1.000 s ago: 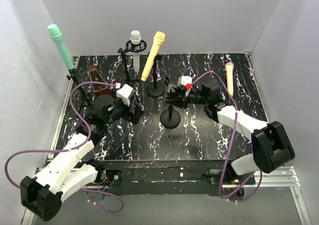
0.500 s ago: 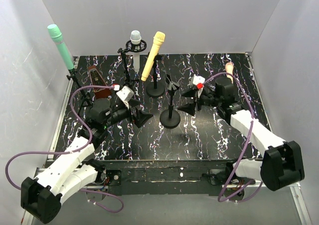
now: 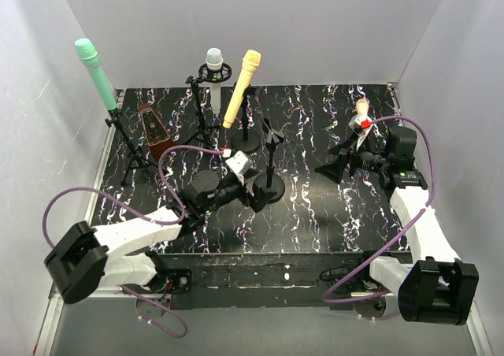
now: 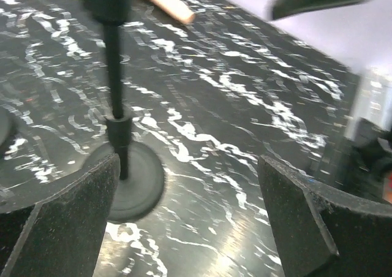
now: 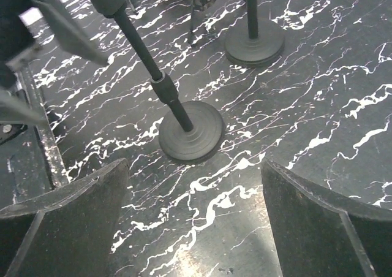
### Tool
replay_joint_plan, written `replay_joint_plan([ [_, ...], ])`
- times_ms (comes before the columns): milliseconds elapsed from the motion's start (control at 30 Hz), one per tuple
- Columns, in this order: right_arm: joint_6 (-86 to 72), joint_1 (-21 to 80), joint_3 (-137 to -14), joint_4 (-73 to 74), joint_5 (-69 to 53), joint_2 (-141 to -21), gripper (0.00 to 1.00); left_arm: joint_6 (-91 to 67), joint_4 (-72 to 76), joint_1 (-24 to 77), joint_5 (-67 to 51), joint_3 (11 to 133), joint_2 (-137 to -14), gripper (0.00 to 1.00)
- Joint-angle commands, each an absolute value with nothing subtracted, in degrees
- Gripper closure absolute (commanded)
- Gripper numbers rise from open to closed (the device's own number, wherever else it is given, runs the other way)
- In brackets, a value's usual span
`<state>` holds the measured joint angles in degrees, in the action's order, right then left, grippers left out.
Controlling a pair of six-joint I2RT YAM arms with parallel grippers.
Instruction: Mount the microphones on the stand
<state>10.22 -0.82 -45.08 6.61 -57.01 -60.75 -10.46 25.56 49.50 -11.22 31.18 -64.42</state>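
I am counting four microphones and four stands on the black, white-veined table (image 3: pixel 315 206). Whether any of them carries lettering is too small for me to tell.

At the far left, the mint green microphone (image 3: pixel 96 72) is sitting tilted, head up, at the top of a tripod stand (image 3: pixel 126 147). Just right of it a brown wedge-shaped object (image 3: pixel 153 131) is standing on the table; I cannot tell what it is. Next, the white microphone (image 3: pixel 214 63) is standing upright in the ring mount of a second stand (image 3: pixel 198 108). Beside it the yellow microphone (image 3: pixel 241 88) is leaning in the clip of a round-based stand (image 3: pixel 246 143).

My left gripper (image 3: pixel 253 190) is hovering well above the table with its jaws spread wide and nothing between them. It is just beside the bare stand (image 3: pixel 269 167), the only one of the four carrying no microphone.

Further right, my right gripper (image 3: pixel 340 157) is pointing towards the middle of the table, jaws likewise gaping and empty, well apart from the bare stand.

Behind it, near the far right corner, the peach-pink microphone (image 3: pixel 362 105) is lying on the table, partly hidden by my wrist.

Two purple cables are looping along my arms, one on the left (image 3: pixel 118 198) and one on the right (image 3: pixel 417 135).
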Motion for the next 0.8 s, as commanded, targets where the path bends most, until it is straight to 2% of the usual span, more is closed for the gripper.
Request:
replay_joint_plan([
  [0, 8.44, -1.84, -45.08, 6.14, -61.43, -59.59, 0.07, -7.82, 39.10, 49.75, 6.75, 30.40, -72.14, 0.10],
  [133, 9.31, -2.11, -45.35, 7.20, -61.87, -58.98, 0.07, -7.91, 44.02, 50.10, 9.31, 33.22, -79.35, 0.18],
  [367, 10.11, -2.99, -46.05, 8.52, -63.10, -58.62, 0.08, -8.70, 46.32, 51.15, 15.64, 36.91, -84.81, 0.29],
  [667, 11.16, -3.43, -46.84, 10.37, -63.90, -60.55, 0.09, -8.53, 49.30, 52.12, 16.52, 40.60, -88.94, 0.37],
  [767, 11.25, -3.51, -46.76, 10.46, -63.90, -60.73, 0.09, -7.65, 49.22, 52.38, 17.49, 41.83, -89.82, 0.53],
])
